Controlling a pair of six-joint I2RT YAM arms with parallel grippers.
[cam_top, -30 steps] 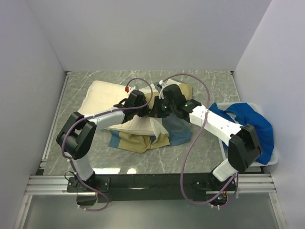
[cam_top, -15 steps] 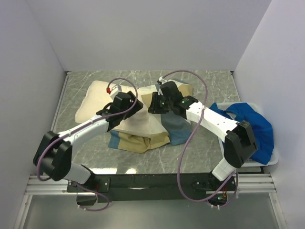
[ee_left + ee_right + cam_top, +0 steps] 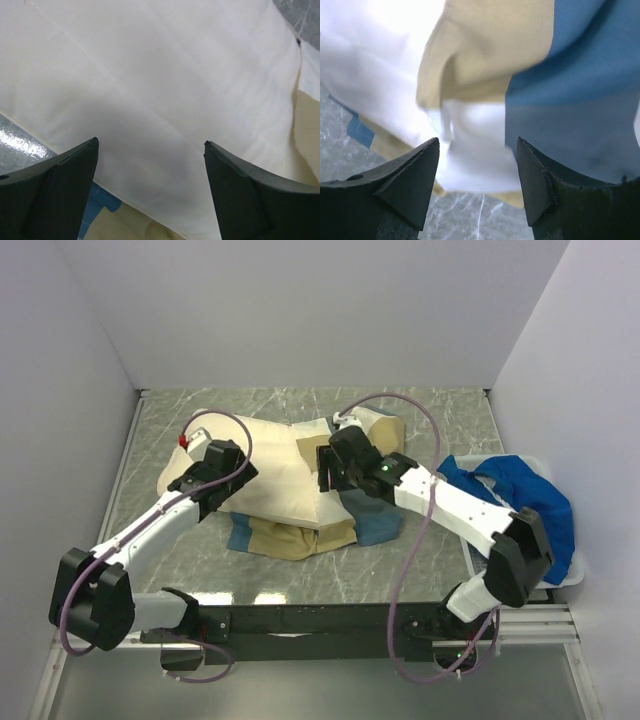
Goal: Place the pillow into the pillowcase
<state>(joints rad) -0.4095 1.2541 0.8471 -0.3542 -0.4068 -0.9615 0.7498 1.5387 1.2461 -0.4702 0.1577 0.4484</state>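
Pillow (image 3: 270, 465) lies flat mid-table, on top of the pillowcase (image 3: 300, 538). Tan and blue blocks of the pillowcase stick out from under its near edge and to its right.

Left gripper (image 3: 150, 142): jaws spread wide, nothing between them. It hangs over the pillow's left part, and I can't tell from the wrist view whether the tips touch the cloth.

Right gripper (image 3: 477, 140): jaws apart and holding nothing, poised over bunched pillowcase fabric at the pillow's right end. That view is blurred; tan, white and blue folds sit just past the fingertips.

Edges: the pillow's near-left hem runs between the left fingers (image 3: 55, 175), with blue and tan pillowcase just beyond it.

Room: marble shows far right, far left and along the near side. A blue cloth (image 3: 530, 505) fills a white bin (image 3: 572, 578) at the right edge, beside the right arm's elbow.
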